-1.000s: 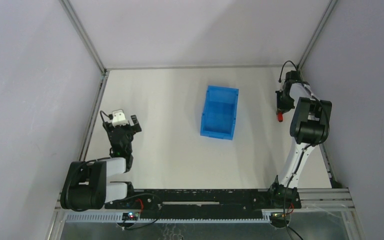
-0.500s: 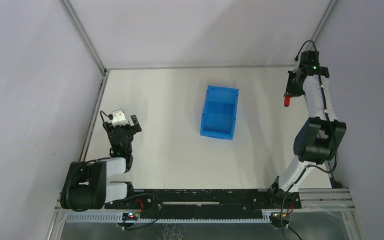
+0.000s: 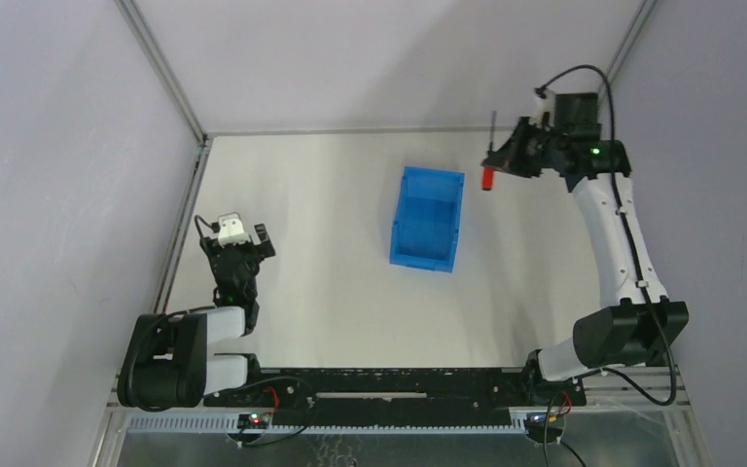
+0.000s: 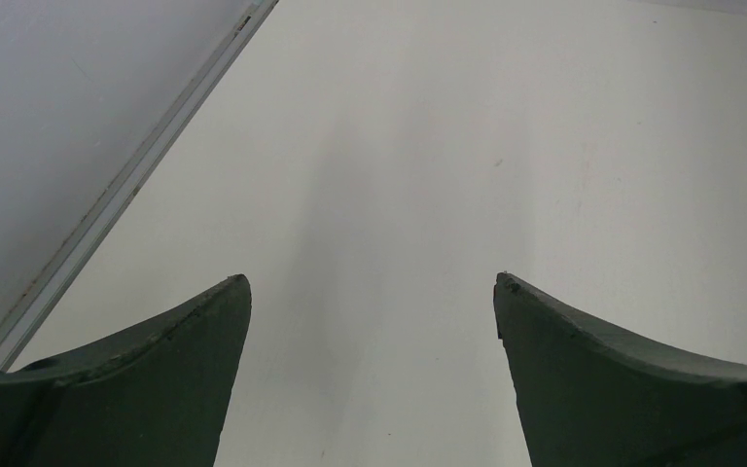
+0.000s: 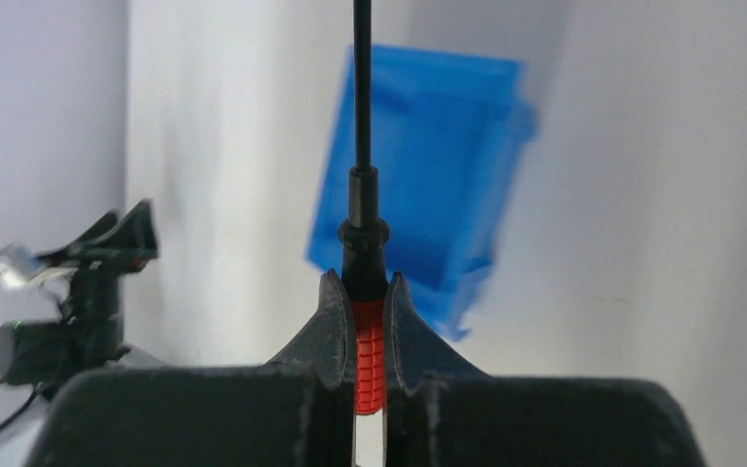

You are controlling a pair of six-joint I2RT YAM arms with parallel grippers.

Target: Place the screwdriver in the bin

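Table (image 3: 331,292): white, walls on 3 sides. Only the overhead view takes in all of it; the wrist views give patches.

Right arm (image 3: 622,233): stretched toward the far right corner, wrist turned left.

Left arm (image 3: 180,350): folded at near left. It also shows small and dark at the left edge of the right wrist view.

Bin (image 3: 428,219): blue, open top, flat on mid-table. In the right wrist view it is blurred and partly hidden behind the tool.

Left gripper (image 3: 243,236): too small to read from overhead. The left wrist view shows 2 dark fingers (image 4: 185,341) spread wide, with bare table between them.

Right gripper (image 3: 502,159): clamped on the screwdriver (image 3: 487,179), which is held in the air just right of the bin's far end, apart from it. The overhead view shows the red handle end below the jaws and the thin shaft above. The right wrist view shows both fingers pressed on the ribbed red handle. The black shaft runs up out of frame, so the tip is cut off.
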